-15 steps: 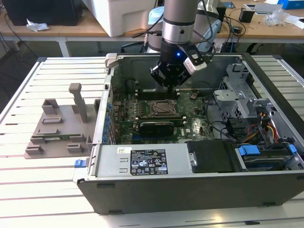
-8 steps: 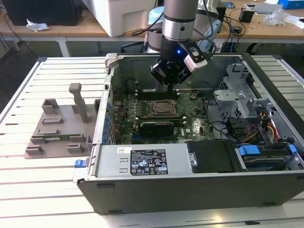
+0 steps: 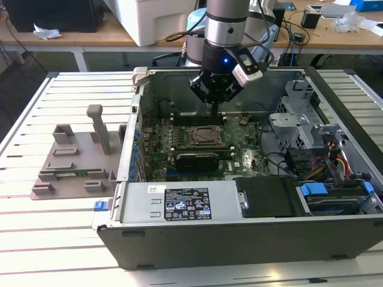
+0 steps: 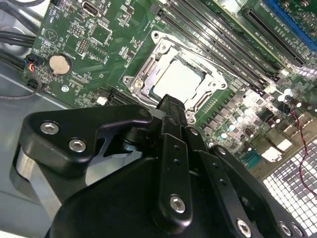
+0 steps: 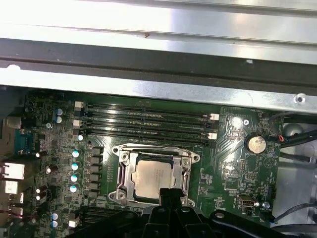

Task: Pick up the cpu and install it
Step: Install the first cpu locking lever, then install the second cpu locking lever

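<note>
The cpu (image 4: pixel 179 78) (image 5: pixel 152 177), a pale silver square, lies flat inside the metal socket frame (image 4: pixel 141 74) (image 5: pixel 124 173) on the green motherboard (image 3: pixel 242 149). My gripper (image 3: pixel 214 107) hangs inside the open computer case, just above the socket's far edge. In both wrist views its black fingers sit pressed together into one narrow tip (image 4: pixel 171 105) (image 5: pixel 168 194), shut with nothing between them. That tip overlaps one edge of the cpu. I cannot tell whether it touches the chip.
Memory slots (image 5: pixel 148 121) run beside the socket, and a coin battery (image 5: pixel 256 144) lies near cables. The case wall (image 3: pixel 239 218) and drive cage (image 3: pixel 299 113) box in the board. A grey fixture (image 3: pixel 78 158) stands on the table at the exterior view's left.
</note>
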Robot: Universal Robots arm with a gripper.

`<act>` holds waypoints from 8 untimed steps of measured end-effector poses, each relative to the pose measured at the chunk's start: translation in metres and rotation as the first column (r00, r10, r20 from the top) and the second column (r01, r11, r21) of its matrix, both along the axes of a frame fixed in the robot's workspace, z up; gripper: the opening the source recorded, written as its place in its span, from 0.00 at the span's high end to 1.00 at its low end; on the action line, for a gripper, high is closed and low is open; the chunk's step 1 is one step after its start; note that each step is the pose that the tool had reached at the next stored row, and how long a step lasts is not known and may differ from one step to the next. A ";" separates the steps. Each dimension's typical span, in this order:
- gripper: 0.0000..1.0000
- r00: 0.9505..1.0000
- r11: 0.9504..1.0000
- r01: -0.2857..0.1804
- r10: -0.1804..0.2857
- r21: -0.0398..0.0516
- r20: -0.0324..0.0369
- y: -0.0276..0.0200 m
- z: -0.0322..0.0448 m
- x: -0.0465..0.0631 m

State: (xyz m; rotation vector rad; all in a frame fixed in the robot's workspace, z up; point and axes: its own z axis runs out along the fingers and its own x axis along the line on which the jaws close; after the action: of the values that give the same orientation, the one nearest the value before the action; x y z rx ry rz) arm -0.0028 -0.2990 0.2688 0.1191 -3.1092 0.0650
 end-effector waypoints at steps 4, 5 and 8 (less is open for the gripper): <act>0.89 1.000 1.000 0.000 0.000 0.000 0.000 0.0000 0.0002 0.000; 0.89 1.000 1.000 0.000 0.000 0.000 0.000 0.0000 0.0002 0.000; 0.89 1.000 1.000 0.000 0.000 0.000 0.000 0.0000 0.0003 0.000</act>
State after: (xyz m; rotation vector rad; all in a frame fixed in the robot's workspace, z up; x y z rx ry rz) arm -0.0028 -0.2991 0.2691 0.1191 -3.1090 0.0655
